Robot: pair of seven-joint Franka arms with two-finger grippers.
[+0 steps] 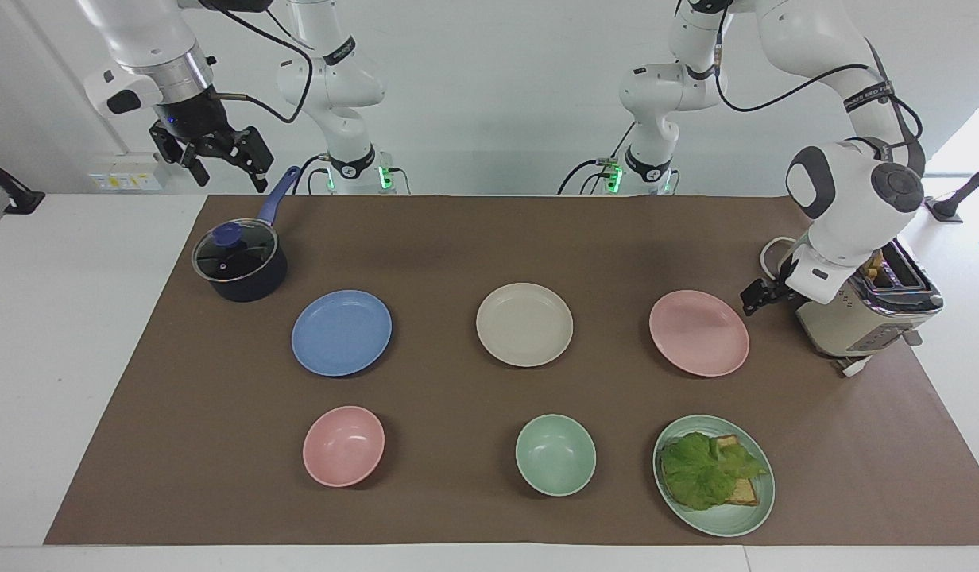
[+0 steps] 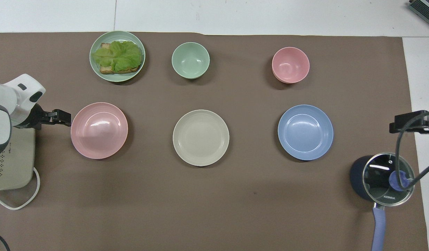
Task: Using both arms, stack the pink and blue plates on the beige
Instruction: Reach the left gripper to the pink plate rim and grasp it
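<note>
The three task plates lie in one row across the brown mat [image 1: 458, 238]: the beige plate [image 1: 524, 324] in the middle, the pink plate [image 1: 698, 332] toward the left arm's end, the blue plate [image 1: 342, 332] toward the right arm's end, each well apart from its neighbour.

The left arm is the one placed to act. It reaches in low past the toaster [image 1: 855, 318], and the left gripper [image 1: 756, 297], jaws apart and empty, sits just beside the pink plate's rim on the toaster side. The plate lies straight ahead of it, toward the table's middle, so a short advance along the row should bring its fingers to the rim.

The right gripper [image 1: 211, 151], also open and empty, hangs high above the blue plate's outer edge, with the plate almost right below it.
</note>
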